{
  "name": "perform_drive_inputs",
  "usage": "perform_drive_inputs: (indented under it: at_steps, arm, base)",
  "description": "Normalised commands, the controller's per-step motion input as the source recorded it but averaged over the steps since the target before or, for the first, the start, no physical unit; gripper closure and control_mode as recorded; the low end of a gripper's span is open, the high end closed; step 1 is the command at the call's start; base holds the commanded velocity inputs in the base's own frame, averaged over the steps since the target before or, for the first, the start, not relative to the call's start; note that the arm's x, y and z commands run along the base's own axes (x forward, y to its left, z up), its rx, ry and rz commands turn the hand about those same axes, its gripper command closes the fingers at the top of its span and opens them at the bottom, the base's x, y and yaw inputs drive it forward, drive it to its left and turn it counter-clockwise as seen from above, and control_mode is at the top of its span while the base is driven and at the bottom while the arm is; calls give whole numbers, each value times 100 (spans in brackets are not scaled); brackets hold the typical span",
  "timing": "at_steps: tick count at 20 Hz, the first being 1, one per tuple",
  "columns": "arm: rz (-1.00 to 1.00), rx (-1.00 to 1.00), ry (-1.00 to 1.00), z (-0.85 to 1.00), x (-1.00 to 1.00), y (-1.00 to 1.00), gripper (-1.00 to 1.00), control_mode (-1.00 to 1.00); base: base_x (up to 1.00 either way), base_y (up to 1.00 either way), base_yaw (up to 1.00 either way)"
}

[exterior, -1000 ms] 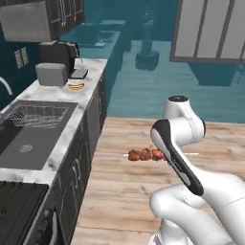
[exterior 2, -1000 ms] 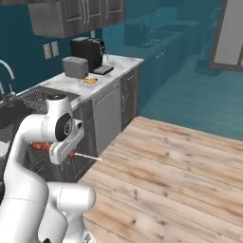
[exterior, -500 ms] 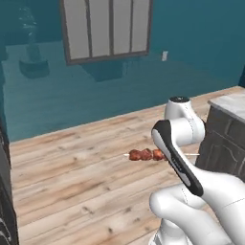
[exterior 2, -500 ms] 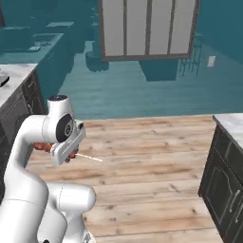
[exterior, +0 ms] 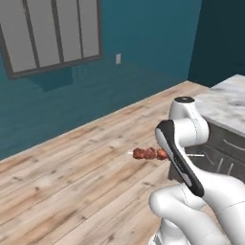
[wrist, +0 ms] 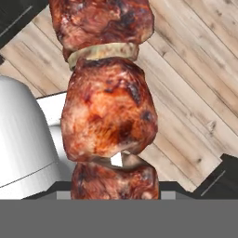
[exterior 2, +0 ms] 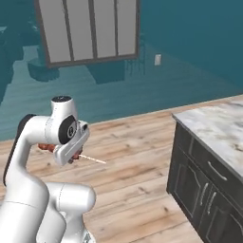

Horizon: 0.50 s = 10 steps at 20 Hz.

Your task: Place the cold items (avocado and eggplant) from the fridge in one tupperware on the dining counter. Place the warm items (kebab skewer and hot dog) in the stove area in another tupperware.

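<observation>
Your kebab skewer (exterior: 149, 153) sits in the claw (wrist: 116, 183) itself, clamped wide around a chunk of meat near its middle, so nothing needs reaching for. In the hand view the meat chunks run straight up away from the claw. Its long axis lies level and crosswise to the forearm: the meat end pokes out on one side, and the bare stick tip (exterior 2: 95, 160) on the other, over the wooden floor (exterior: 72, 182). The marble-topped desk (exterior 2: 218, 133) stands off to the arm's right, well apart from the claw, and no tupperware is visible on the part you can see. Judging from this, carrying comes next: watch both protruding ends as you swing toward that desk.
</observation>
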Motion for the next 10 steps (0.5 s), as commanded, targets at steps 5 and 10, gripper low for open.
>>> perform_drive_inputs:
  at_steps: [5,10]
  arm:
    - [0,0,0,0,0,0,100,100]
    - [0,0,0,0,0,0,100,100]
  base:
    - [100,38,-23]
    - [100,96,-39]
